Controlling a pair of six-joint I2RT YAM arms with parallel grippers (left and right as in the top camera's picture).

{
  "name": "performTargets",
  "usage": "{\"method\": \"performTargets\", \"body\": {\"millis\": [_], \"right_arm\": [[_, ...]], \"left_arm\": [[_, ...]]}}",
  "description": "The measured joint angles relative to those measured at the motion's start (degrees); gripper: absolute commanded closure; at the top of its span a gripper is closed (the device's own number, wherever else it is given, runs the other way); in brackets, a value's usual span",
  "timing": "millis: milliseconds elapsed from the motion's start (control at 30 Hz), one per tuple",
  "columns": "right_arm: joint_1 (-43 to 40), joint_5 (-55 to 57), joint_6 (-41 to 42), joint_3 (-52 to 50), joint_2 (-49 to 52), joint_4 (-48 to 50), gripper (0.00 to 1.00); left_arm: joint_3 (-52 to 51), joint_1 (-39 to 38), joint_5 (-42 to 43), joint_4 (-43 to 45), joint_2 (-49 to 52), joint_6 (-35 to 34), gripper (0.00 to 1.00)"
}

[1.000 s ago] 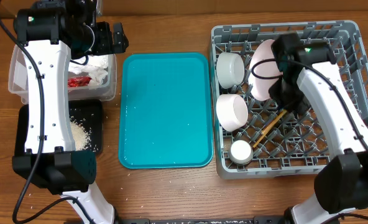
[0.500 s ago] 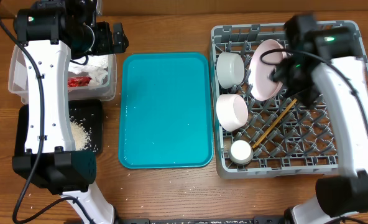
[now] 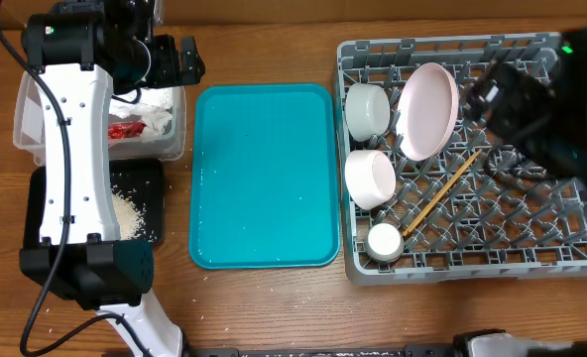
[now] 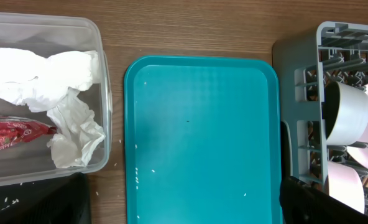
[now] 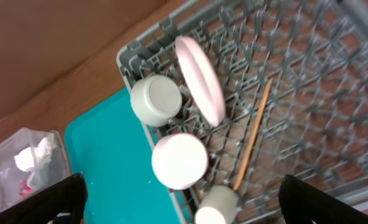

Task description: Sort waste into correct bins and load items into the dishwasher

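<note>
The grey dishwasher rack point(image 3: 561, 233) holds a pale pink plate point(image 3: 427, 97) standing on edge, two white bowls point(image 3: 368, 107) point(image 3: 370, 177), a small white cup point(image 3: 384, 241) and wooden chopsticks point(image 3: 440, 193). My right gripper point(image 3: 494, 97) is a blur above the rack, to the right of the plate. It is open and holds nothing point(image 5: 190, 211), with the plate point(image 5: 201, 78) and chopsticks point(image 5: 252, 137) well below it. My left gripper point(image 3: 186, 61) hangs open and empty point(image 4: 184, 214) at the clear tub's point(image 3: 26, 124) far right corner. That tub holds the white napkin point(image 4: 66, 81) and red wrapper point(image 4: 10, 134).
A large teal serving tray point(image 3: 264, 177) lies between the bins and the rack, with a few rice grains on it. The black tray point(image 3: 150, 183) in front of the clear tub holds a heap of rice point(image 3: 125, 210). Stray grains lie on the wooden table.
My right gripper has opened and let go of the wooden chopsticks, which are now in the rack. The right arm has lifted away to the right. The left arm has not moved.
</note>
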Motion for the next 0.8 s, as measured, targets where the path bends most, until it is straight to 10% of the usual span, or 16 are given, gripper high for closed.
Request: {"method": "performTargets", "body": {"millis": [233, 800], "right_arm": [[-4.5, 2.3, -10.0, -15.0, -17.7, 18.0, 0.0], [-14.3, -8.2, -20.5, -108.6, -71.3, 83.9, 0.0]], "left_arm": [[0.0, 0.0, 0.0, 0.0, 0.0, 0.0, 0.0], [0.0, 0.0, 0.0, 0.0, 0.0, 0.0, 0.0]]}}
